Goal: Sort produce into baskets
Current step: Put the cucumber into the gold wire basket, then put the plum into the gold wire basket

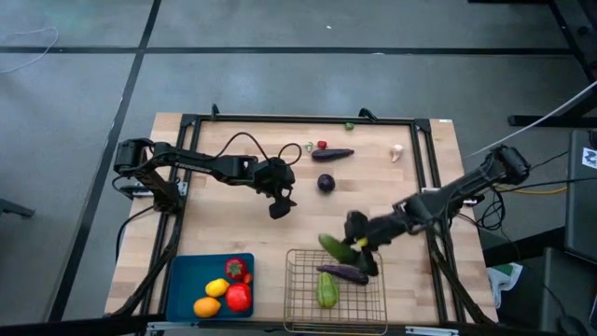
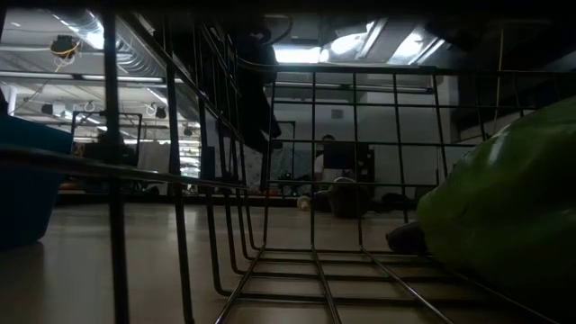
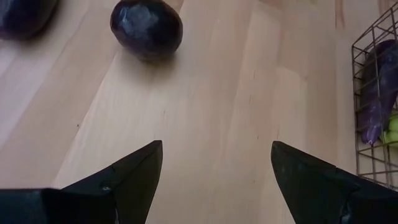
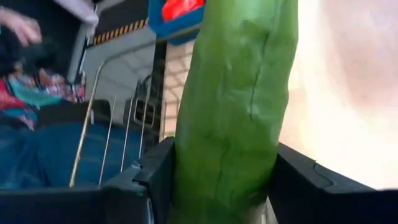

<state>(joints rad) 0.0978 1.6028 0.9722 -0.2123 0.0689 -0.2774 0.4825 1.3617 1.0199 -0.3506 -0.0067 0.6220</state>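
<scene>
My right gripper [image 1: 359,245] is shut on a green cucumber [image 1: 337,248] over the far edge of the wire-mesh basket [image 1: 298,299], which holds a purple eggplant [image 1: 342,273] and a green pepper [image 1: 326,291]. My left gripper [image 1: 280,203] is open and empty above the table's middle, near a round purple eggplant [image 1: 326,183]; that eggplant also shows in the left wrist view [image 3: 147,28]. The blue tray [image 1: 184,285] holds a lemon [image 1: 216,287], an orange [image 1: 206,306] and red fruits [image 1: 238,297]. A long eggplant [image 1: 332,154], a small red piece [image 1: 322,145] and white garlic [image 1: 396,153] lie at the far side. My right gripper pinches the cucumber [image 4: 230,124] between its two fingers, which lie across it; which part along its length the fingers have, the gripper hides. In the high view the cucumber is lifted clear, slanting above the basket's far rim.
A dark frame [image 1: 280,121] runs round the table's far and side edges. A small green piece [image 1: 349,125] lies just in front of the far rail. A person [image 4: 18,28] shows beyond the table's near edge in the right wrist view. Bare wood lies between the arms and the bins.
</scene>
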